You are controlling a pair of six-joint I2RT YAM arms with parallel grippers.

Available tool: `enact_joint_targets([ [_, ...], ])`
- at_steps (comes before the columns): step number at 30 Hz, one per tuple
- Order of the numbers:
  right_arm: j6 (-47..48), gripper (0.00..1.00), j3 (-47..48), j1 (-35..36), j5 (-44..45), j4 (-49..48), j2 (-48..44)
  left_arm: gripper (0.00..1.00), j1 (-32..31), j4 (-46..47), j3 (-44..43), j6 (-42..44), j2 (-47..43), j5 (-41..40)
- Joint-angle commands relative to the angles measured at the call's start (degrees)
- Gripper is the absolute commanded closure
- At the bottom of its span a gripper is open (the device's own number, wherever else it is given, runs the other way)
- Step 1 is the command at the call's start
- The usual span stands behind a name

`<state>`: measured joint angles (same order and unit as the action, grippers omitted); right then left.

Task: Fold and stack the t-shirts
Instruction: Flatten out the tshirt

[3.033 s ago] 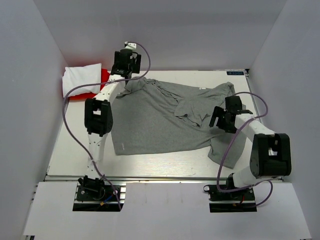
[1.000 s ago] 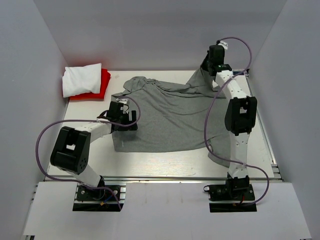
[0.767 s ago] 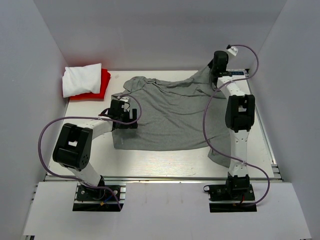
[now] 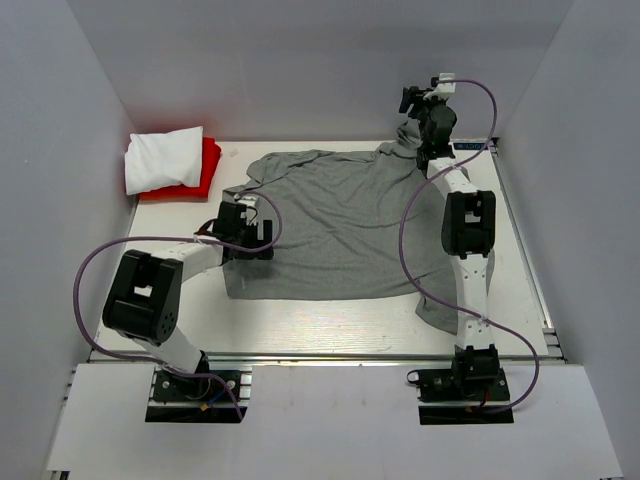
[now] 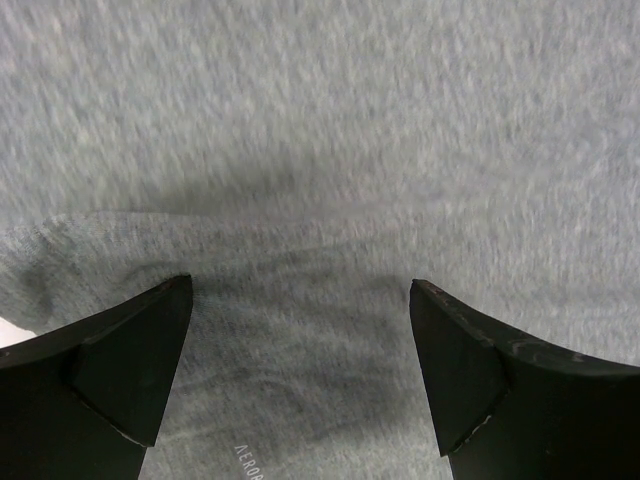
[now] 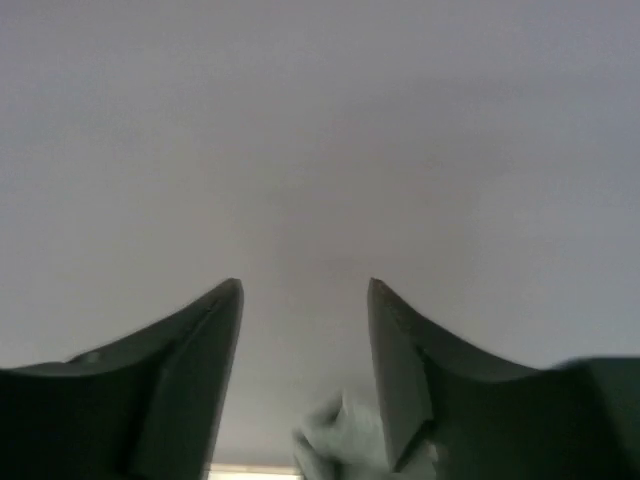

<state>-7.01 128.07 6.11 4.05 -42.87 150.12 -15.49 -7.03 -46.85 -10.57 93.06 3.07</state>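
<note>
Edges: grey shirt (image 4: 340, 225) far-right corner just let go by right gripper (image 6: 305, 288) | left gripper (image 5: 300, 287) splayed over left edge

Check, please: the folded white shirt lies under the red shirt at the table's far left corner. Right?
No: the white shirt lies on top of the red shirt, at the far left corner of the table. The top external view shows it.

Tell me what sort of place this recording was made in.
Probably a lab robot test cell, not a home: plain white walls box in a pale tabletop on three sides, the left arm and right arm are bolted at its near edge, and a grey t-shirt lies spread on it.
</note>
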Motion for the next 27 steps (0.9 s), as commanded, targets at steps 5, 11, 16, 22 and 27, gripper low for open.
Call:
enact_joint_targets([
  [5,6.74,0.1,-6.15,-0.05,-1.23,9.99,-12.27,0.0,0.46,-7.47,2.03,-1.9,-8.32,0.01],
  [11,-2.39,0.1,-22.48,0.13,-0.45,42.4,-32.51,0.0,0.46,-8.08,-0.6,-4.29,-13.07,-1.23],
  [16,-7.57,0.1,-45.78,0.57,1.66,57.36,-50.7,0.0,0.46,-9.67,-6.4,-6.3,-10.27,-2.9],
  [22,-8.38,0.1,-57.48,0.75,3.5,68.17,-57.05,0.0,0.46,-9.67,-13.7,-6.31,-0.8,-2.19],
  [27,-6.36,0.1,-61.71,0.75,5.43,69.15,-56.08,0.0,0.46,-9.67,-16.16,-6.31,5.98,-4.21],
])
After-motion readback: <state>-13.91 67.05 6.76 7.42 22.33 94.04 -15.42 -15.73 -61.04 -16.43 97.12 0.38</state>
